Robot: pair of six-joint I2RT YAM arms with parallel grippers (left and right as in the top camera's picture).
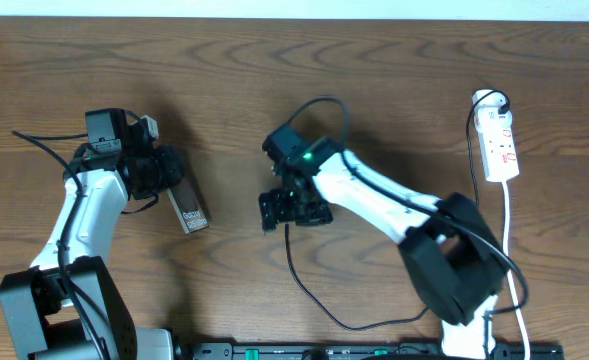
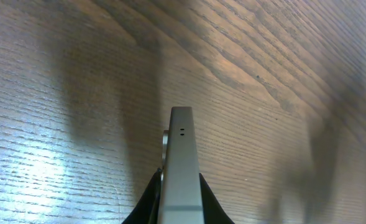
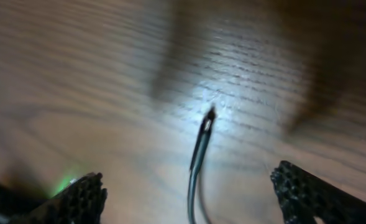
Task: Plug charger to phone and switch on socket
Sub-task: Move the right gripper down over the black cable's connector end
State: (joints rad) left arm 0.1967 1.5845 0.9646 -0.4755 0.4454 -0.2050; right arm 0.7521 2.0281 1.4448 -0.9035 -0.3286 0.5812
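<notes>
One phone (image 2: 181,163) pinched edge-on in the left gripper (image 2: 179,182); right of it, the right gripper (image 3: 187,177) spread wide — one charger's (image 3: 200,140) tip blurred.

Table (image 1: 394,80) viewed from straight above, far edge uppermost, wrist views angled close over its surface, phone (image 1: 189,212) shared by overhead and left wrist.

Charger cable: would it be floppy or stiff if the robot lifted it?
Probably floppy: the charger cable lies in loose curves on the table. It looks thin, so likely light, and its tip might droop. It could slip from the wide-open right gripper.
</notes>
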